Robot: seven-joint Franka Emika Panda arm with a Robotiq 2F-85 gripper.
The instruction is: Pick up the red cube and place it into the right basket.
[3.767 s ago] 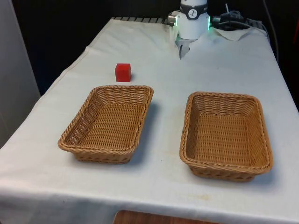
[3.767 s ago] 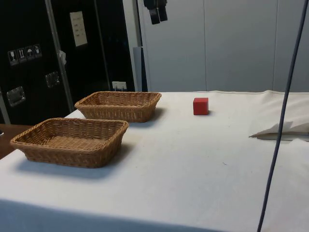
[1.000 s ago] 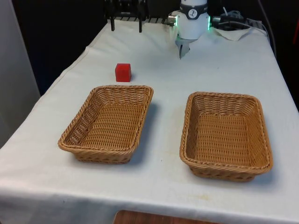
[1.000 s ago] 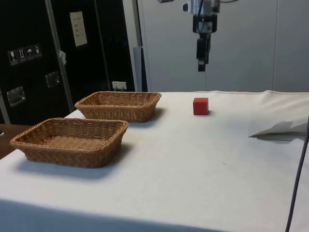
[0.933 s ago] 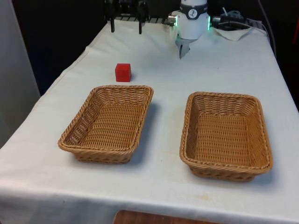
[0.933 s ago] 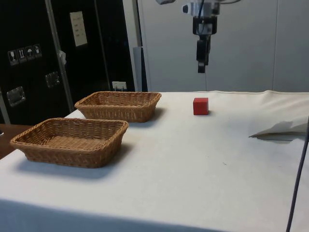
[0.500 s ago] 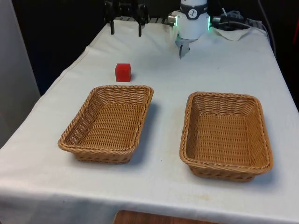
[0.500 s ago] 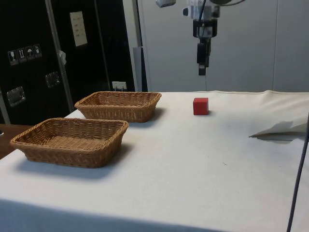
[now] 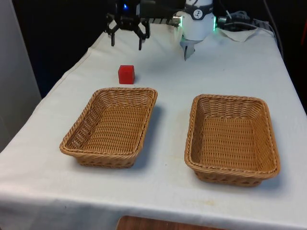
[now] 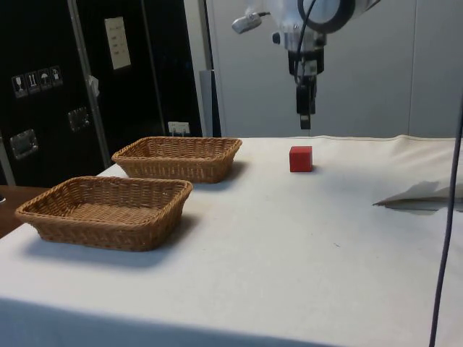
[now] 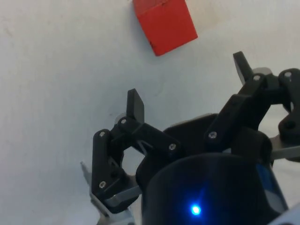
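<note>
The red cube (image 9: 126,74) rests on the white cloth just beyond the basket on the front view's left; it also appears in the side view as the red cube (image 10: 301,158) and below the wrist as the red cube (image 11: 164,24). My gripper (image 9: 126,45) hangs open in the air above and a little behind the cube, nothing between its fingers. In the side view the gripper (image 10: 305,123) hovers clearly above the cube. In the wrist view the gripper (image 11: 189,82) has its fingers spread wide. The right basket (image 9: 194,115) is empty.
The left wicker basket (image 9: 91,108) is empty too; the cube sits close to its far rim. In the side view both baskets (image 10: 173,191) stand to the left of the cube. Crumpled white paper (image 10: 423,194) lies near the robot base, with a cable (image 10: 443,217) hanging in the foreground.
The gripper has come from high near the middle over to the cube's side and has descended steadily over the last second. The cube and baskets have not moved.
</note>
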